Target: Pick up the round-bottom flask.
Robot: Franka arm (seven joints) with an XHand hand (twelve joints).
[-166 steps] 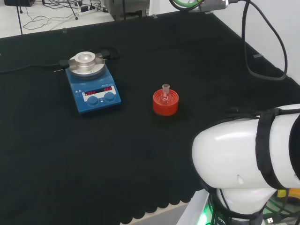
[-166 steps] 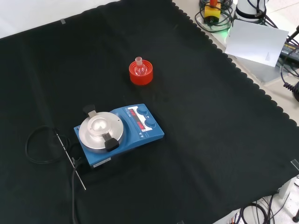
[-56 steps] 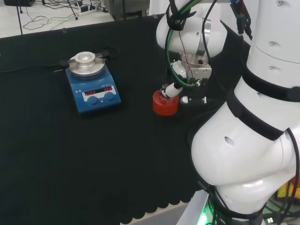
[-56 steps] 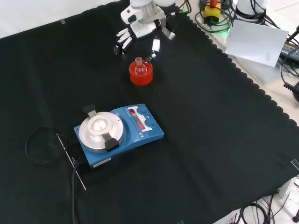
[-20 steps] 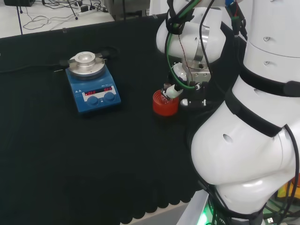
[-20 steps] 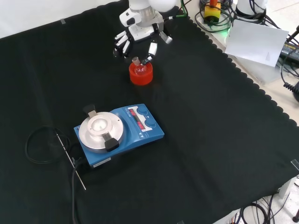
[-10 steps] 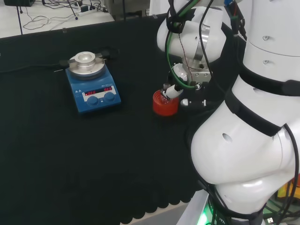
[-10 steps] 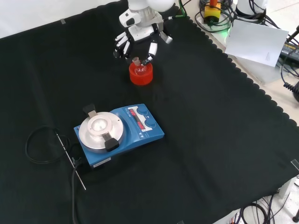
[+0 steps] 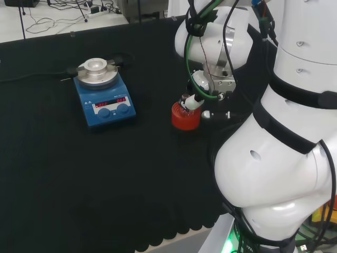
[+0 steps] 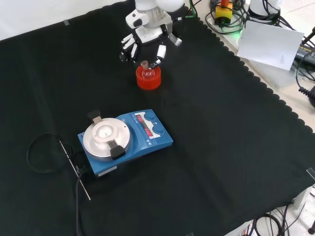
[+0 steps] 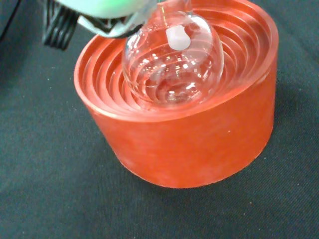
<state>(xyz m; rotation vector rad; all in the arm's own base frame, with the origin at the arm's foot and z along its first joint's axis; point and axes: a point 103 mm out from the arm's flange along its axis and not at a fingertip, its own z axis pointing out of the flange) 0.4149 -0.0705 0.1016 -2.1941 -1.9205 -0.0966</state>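
The round-bottom flask point(image 11: 172, 62) is sitting in the red ribbed stand point(image 11: 184, 134) near the middle of the black cloth point(image 10: 221, 147). In the wrist view the flask is showing as a clear glass globe, reflecting the red rings beneath it, with a small white piece visible through its wall. In the front view its short neck point(image 10: 144, 64) is pointing up, tilting slightly toward the view's left, and it is looking brownish at the mouth.

The hand point(image 10: 147, 37) is hanging just above and behind the stand in the front view. One white fingertip point(image 10: 158, 53) is reaching down beside the neck on its right, while the other fingers point(image 10: 126, 49) are still to the left, apart from the flask. The hand is closing on the flask's neck.

In the head view the blue hotplate stirrer point(image 9: 104, 95) is standing well apart, left of the stand point(image 9: 185, 117).
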